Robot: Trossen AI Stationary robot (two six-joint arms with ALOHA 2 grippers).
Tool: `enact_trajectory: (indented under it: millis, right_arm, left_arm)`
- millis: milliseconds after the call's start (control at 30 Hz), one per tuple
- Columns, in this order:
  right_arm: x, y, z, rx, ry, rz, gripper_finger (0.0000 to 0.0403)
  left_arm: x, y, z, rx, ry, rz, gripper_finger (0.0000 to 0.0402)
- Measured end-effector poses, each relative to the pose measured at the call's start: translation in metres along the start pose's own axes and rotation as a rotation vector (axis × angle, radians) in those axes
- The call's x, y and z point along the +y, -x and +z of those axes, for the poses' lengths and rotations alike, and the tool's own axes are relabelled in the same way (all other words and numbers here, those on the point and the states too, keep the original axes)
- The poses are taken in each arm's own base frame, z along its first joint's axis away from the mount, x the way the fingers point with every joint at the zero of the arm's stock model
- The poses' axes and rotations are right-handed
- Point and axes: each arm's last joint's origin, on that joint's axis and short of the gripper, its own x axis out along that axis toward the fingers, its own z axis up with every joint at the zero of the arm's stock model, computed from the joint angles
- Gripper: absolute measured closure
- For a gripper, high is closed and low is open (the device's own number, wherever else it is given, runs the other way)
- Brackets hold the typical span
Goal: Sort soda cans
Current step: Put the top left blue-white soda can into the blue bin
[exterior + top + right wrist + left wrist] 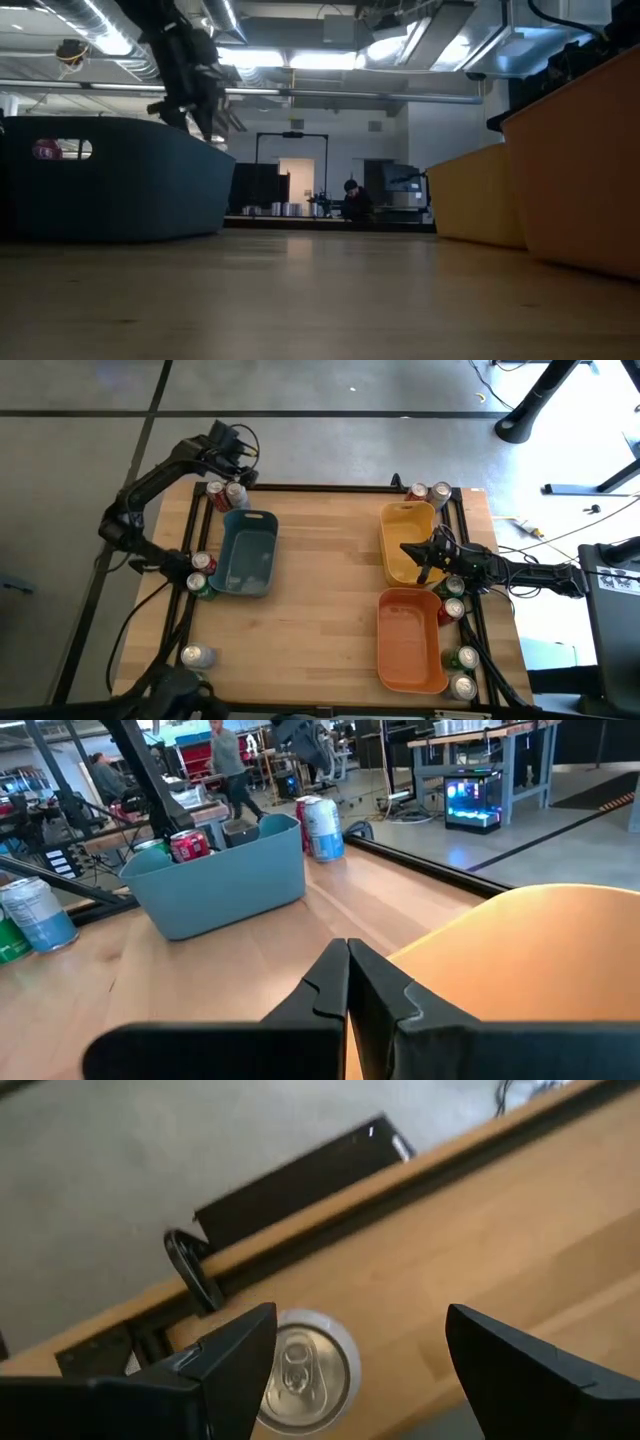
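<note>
Silver soda can [300,1372] sits under L gripper [360,1370], fingers released, far-left corner; R gripper [348,982] clenched over yellow bin [407,540].

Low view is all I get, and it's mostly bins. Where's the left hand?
Observer: The left hand hangs open above a silver can at the table's far left corner.
Operator: Is that can alone?
Observer: No, a red can stands right beside it.
Operator: And the right hand?
Observer: The right hand is shut, over the yellow bin.
</note>
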Motion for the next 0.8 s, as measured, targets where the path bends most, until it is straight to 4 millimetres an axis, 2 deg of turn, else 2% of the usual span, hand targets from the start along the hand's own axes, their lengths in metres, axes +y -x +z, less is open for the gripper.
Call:
enact_trajectory:
  millis: [167,367,567,800]
  right_arm:
    - [0.0,0.0,0.0,-0.003,-0.001,0.0,0.0396]
    - [0.0,0.0,0.0,-0.005,-0.001,0.0,0.0396]
    - [0.0,0.0,0.0,-0.005,-0.001,0.0,0.0396]
    - [0.0,0.0,0.0,-0.005,0.0,0.0,0.0396]
  left_arm:
    - [-0.001,-0.014,-0.001,0.068,-0.02,0.008,0.0121]
    - [0.002,-0.02,-0.005,0.135,-0.076,0.111,0.0121]
    - [0.002,-0.025,-0.005,0.15,-0.097,0.115,0.0121]
    - [0.003,-0.041,-0.008,0.219,-0.099,0.118,0.0121]
